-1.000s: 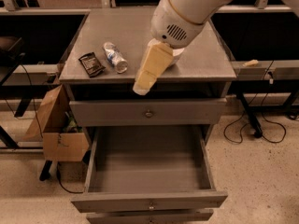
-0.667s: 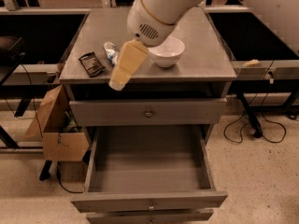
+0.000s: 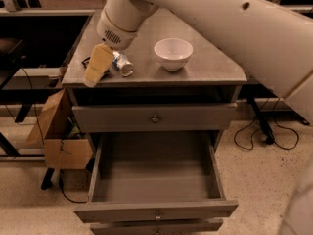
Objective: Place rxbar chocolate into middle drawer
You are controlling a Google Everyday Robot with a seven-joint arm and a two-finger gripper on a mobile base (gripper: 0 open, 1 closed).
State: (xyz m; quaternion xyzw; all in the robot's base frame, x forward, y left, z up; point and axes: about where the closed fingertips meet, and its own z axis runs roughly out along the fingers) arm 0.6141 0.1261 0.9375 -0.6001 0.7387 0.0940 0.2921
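My gripper hangs over the left front part of the cabinet top, at the end of the big white arm. The rxbar chocolate is almost wholly hidden behind the gripper; only dark bits show on both sides of it. A silver and blue drink can lies just right of the gripper. The middle drawer is pulled out wide below, its grey box bare inside.
A white bowl stands on the cabinet top to the right of the can. The top drawer is shut. A cardboard box sits on the floor left of the cabinet. Cables lie on the floor at right.
The arm and gripper have swung left across the cabinet top, from beside the bowl to over the bar at the left edge. The gripper now covers the bar.
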